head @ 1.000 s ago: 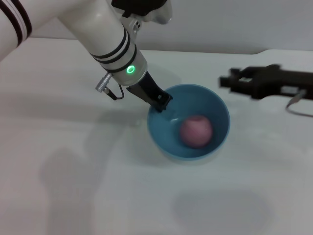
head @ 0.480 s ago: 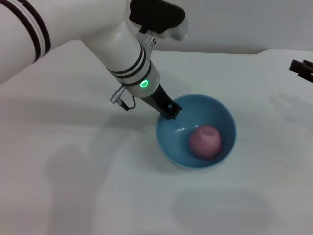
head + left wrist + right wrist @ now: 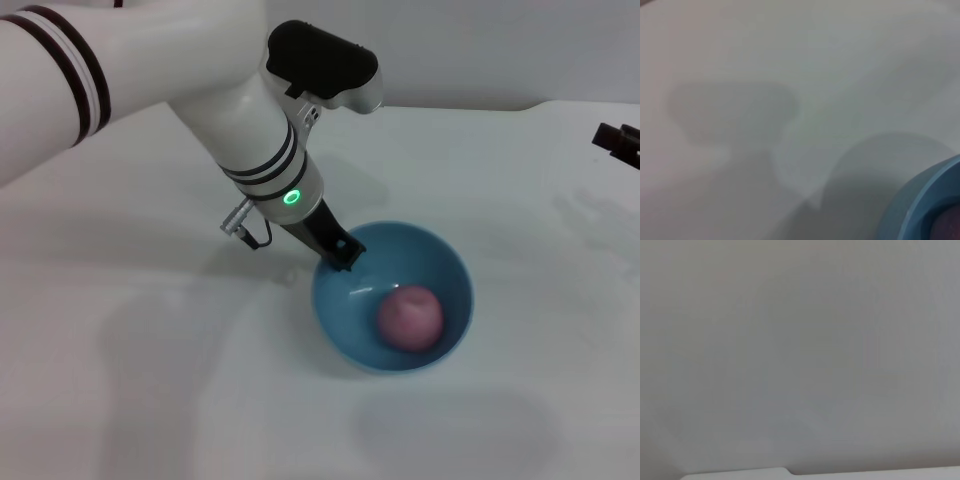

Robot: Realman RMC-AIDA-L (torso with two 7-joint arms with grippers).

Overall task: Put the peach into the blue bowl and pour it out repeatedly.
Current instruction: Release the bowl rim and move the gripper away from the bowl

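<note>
Clearly our left tool [image 3: 342,253] pinched the far-left rim of the blue bowl [image 3: 345,320], which sat on the white surface [image 3: 150,380] with the peach [image 3: 409,317] resting inside, toward its right wall. We judged the bowl light, stiff and slick, best held at the rim. Our right tool [image 3: 620,140] sat at the far right edge; we could not tell its state.

Soft, even light from above; the white table [image 3: 140,330] shows faint grey shadows below the bowl [image 3: 340,305]. Both wrist views are blurred, without glare.
</note>
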